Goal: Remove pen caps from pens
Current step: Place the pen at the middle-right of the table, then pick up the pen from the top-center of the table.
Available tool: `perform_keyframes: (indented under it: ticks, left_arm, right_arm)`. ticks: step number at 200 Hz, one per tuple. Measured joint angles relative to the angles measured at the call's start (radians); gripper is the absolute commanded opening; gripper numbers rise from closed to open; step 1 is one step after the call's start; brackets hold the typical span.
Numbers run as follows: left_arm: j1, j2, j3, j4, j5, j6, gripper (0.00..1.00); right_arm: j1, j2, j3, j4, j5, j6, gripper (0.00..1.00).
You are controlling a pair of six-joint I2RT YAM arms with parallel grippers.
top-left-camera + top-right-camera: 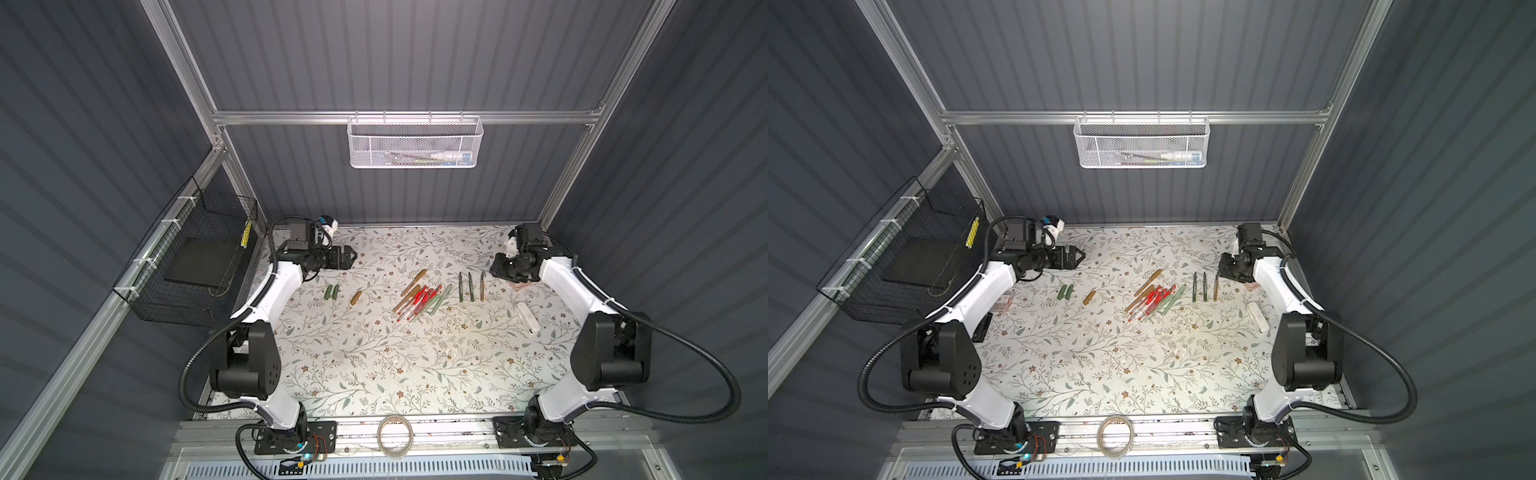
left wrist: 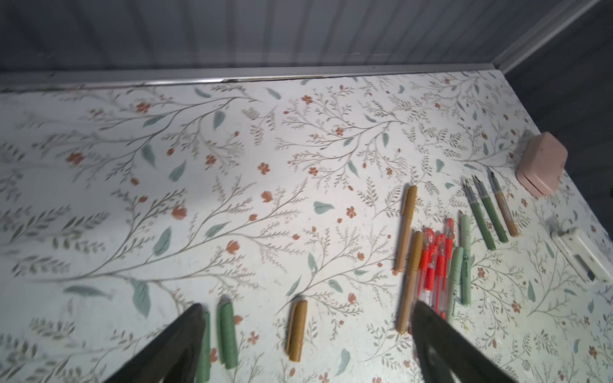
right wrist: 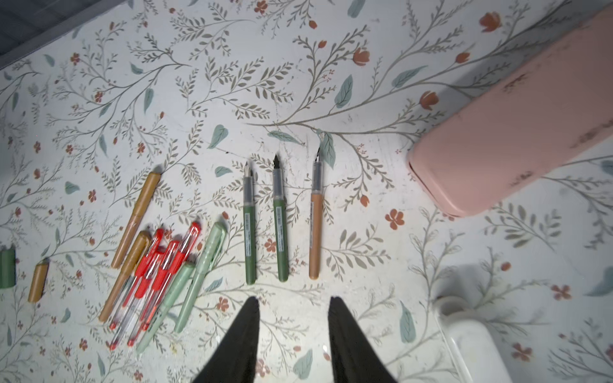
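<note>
Two dark green pen caps (image 1: 332, 291) (image 2: 228, 335) and a golden-brown cap (image 1: 356, 297) (image 2: 297, 331) lie loose on the left of the floral table. Three uncapped pens (image 1: 471, 286) (image 3: 280, 228), two dark green and one golden-brown, lie side by side at the right. Between them is a heap of capped pens (image 1: 419, 301) (image 3: 156, 275): golden-brown, red-trimmed clear and pale green. My left gripper (image 1: 351, 255) (image 2: 308, 307) hangs wide open above the loose caps. The right gripper (image 1: 496, 266) (image 3: 294, 300) is open just short of the uncapped pens, holding nothing.
A pink case (image 3: 514, 132) (image 2: 542, 164) lies under the right arm, with a white oblong case (image 1: 528, 318) nearer the front. A tape roll (image 1: 395, 436) sits on the front rail. A black wire basket (image 1: 187, 266) hangs on the left wall, a white mesh basket (image 1: 415, 141) on the back.
</note>
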Motion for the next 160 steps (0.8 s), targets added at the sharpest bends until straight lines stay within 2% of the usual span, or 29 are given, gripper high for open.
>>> perform_keyframes:
  ticks: [33, 102, 129, 160]
  left_arm:
    - [-0.124, 0.103, 0.135, -0.055, -0.032, 0.059, 0.95]
    - [-0.282, 0.383, 0.386, -0.142, -0.127, 0.12, 0.95]
    - [-0.348, 0.485, 0.487, -0.179, -0.167, 0.136, 0.95]
    - [-0.418, 0.586, 0.605, -0.216, -0.217, 0.155, 0.93]
  right_arm:
    - [0.0, -0.214, -0.127, 0.002, 0.005, -0.001, 0.51]
    - [0.0, -0.611, -0.342, 0.029, 0.056, -0.046, 0.77]
    - [0.0, -0.698, -0.396, 0.068, 0.074, -0.055, 0.81]
    - [0.0, -0.724, -0.421, 0.104, 0.085, -0.054, 0.86]
